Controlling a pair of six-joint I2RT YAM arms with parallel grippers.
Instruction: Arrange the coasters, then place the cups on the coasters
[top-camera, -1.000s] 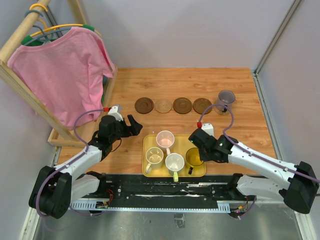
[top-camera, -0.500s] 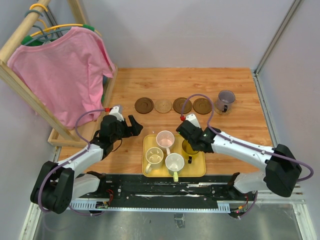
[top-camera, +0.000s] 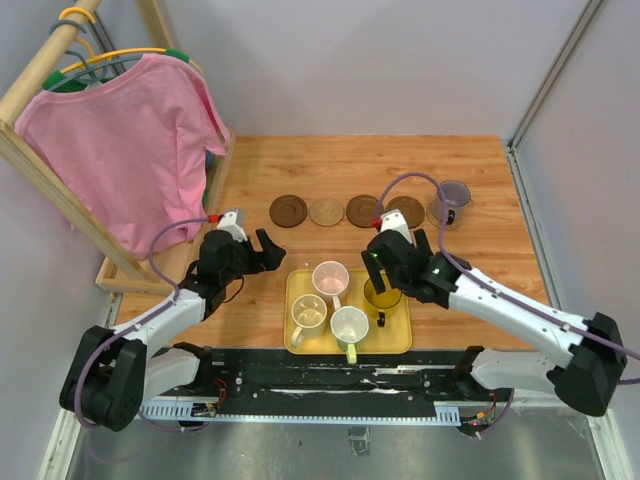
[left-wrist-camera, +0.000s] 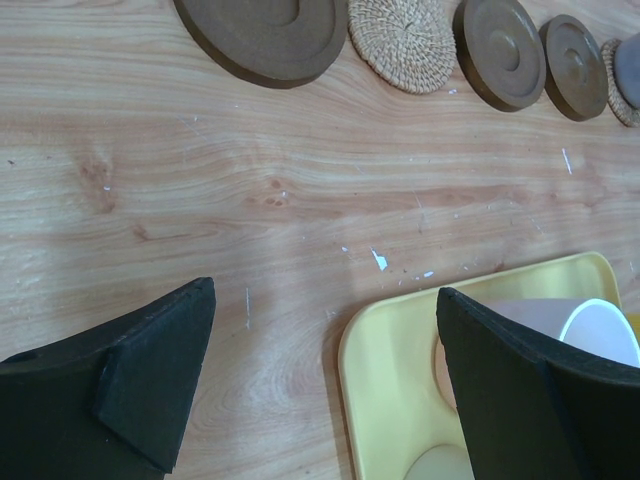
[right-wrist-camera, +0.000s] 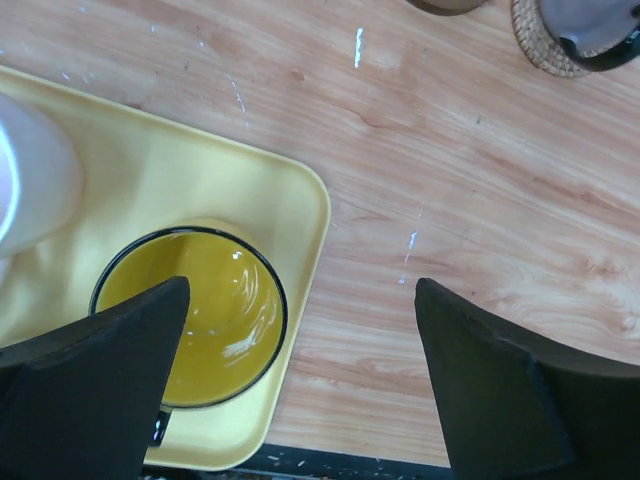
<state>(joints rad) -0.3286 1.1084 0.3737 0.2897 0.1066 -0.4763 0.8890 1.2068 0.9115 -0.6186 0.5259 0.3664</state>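
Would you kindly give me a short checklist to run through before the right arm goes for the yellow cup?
1. Right tool open: ok; its jaws stand wide above the yellow cup.
2. Alignment on the cup: cannot tell; one finger hangs over its mouth, the other beyond the edge of the tray.
3. Free coaster to receive it: ok; four lie bare in the row, this one nearest.
4. Grey-purple cup out of the way: ok; it stands on the coaster at the row's end.
5. Left tool clear: ok; open, over bare wood beside the tray.
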